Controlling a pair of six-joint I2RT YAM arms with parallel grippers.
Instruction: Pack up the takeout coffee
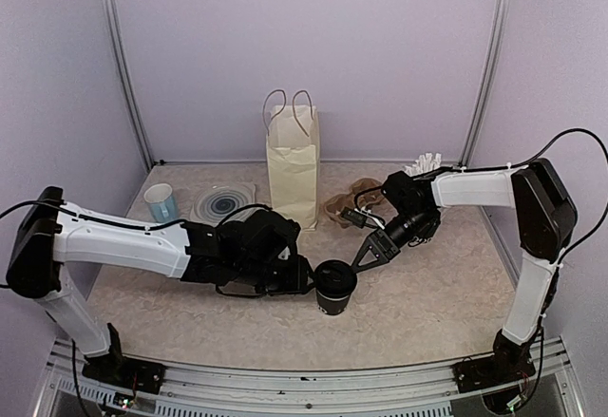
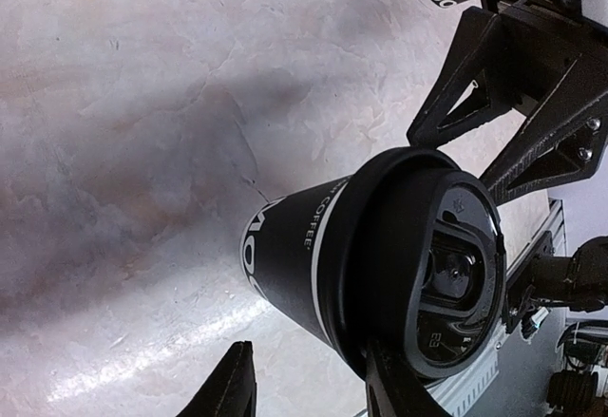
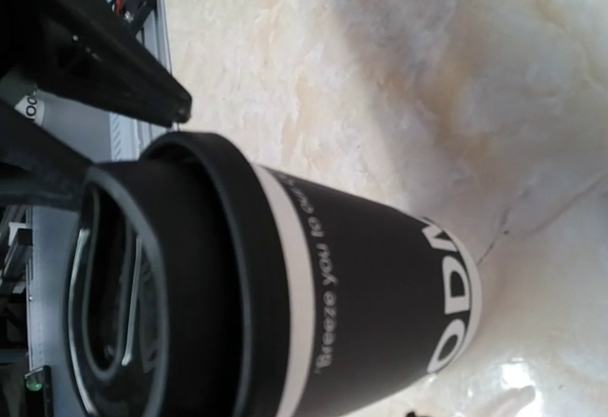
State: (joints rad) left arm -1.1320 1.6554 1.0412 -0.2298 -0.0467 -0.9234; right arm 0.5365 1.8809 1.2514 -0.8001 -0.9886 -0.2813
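Nearest the arm bases, a takeout coffee cup [image 1: 335,289] is standing upright on the pale mottled table [image 1: 427,312], a little right of the middle, with its black lid [image 1: 335,274] sitting on top and white lettering [image 3: 451,293] running around its black wall. Both arms are reaching in toward it from opposite sides. The left gripper [image 1: 306,280] is lying low at the cup's left side with its jaws spread. In the left wrist view one finger [image 2: 231,388] is sitting clear of the cup wall with bare table showing between them, while the other finger [image 2: 391,393] is overlapping the lid's rim, and I cannot tell whether it is touching. The right gripper [image 1: 358,261] is angling down to the lid's right edge. Its two fingers [image 2: 465,75] are standing apart in a wide V on the far side of the lid, with their tips disappearing behind the rim, so contact is not showing there either. In the right wrist view the cup is filling much of the frame, with black gripper fingers showing at the upper left. Farther back on the left, a small blue cup [image 1: 161,202] is standing just beside a round plate with a dark swirl [image 1: 224,202]. A cream paper bag [image 1: 293,165] with thin loop handles is standing upright behind the middle of the table. Right of it a brown object [image 1: 344,204] is lying on the table, too unclear to name. A bunch of white straws [image 1: 424,162] is poking up behind the right forearm near the back wall.
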